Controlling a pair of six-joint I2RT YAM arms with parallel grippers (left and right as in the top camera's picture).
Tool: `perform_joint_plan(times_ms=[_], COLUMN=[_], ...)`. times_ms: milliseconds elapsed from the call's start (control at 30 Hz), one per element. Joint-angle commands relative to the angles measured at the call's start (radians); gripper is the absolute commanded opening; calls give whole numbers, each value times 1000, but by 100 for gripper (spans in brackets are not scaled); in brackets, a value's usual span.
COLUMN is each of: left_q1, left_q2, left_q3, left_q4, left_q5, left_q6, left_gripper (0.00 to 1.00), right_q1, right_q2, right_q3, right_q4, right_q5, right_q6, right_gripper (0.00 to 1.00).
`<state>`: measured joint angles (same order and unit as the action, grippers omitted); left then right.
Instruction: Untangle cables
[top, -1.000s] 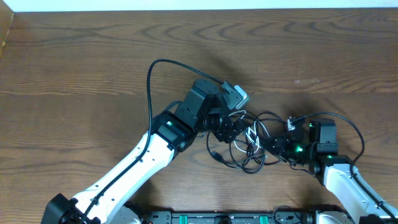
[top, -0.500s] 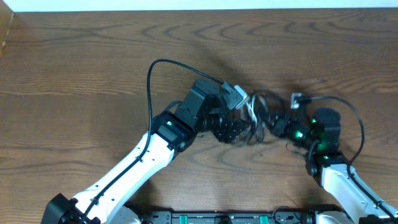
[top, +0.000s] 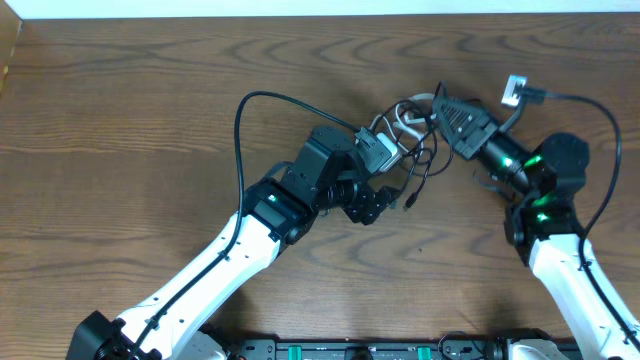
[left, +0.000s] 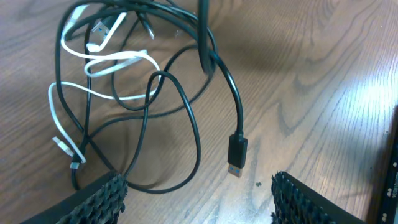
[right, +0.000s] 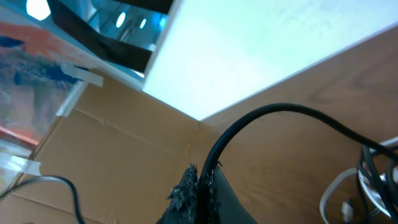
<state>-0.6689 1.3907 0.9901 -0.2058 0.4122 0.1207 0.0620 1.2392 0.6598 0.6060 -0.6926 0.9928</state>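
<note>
Dark wood table (top: 120, 110) under us, pale wall (right: 267, 43) past its far edge. Starting on my left: my left gripper (left: 199, 198) hangs released well above the table, jaws wide, nothing between them. Right ahead of it lies the slack of the cables (top: 413, 150): black loops crossing one another, the white cable (left: 115, 62) threaded through them, and one black USB plug (left: 236, 155) dangling free in the air, just beyond my fingers.

Moving right: my right gripper (right: 198, 182) is clenched on a black cable (right: 273, 111), raised toward the far side of the table. The tangle seems to trail from that strand, between my two arms.

Here's my worry. Nothing pins the low end, so if I pull further on this one strand, the whole bundle may simply ride along. Worse, the crossings could cinch tight around the white cable.

The strand is thin, and a sharp tug could slide it out of my clenched right gripper and drop everything back in a heap. And if my left closes where it sits, it likely catches a passing loop rather than the plug, adding a twist.
</note>
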Motion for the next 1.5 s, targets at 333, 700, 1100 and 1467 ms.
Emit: perform_joint_plan(times_ms=[333,700,1100,1467], left_q1=[0,0,0,0], left_q2=[-21,-21,-21,-19], left_q3=[24,24,24,24], left_q4=[29,32,32,53], left_q5=[-13,-13,-14,-14], left_q6=[16,16,16,16], left_gripper=[75,90,91,91], right_q1=[-1,-2,-3,-1], right_q2=[194,420,520,520], right_q3=[437,927,1377,1462], right_q4=[-8,-73,-286,-294], right_q5=[51,45,91,85], right_q6=[103,208,204,219], right_gripper=[1,1,1,1])
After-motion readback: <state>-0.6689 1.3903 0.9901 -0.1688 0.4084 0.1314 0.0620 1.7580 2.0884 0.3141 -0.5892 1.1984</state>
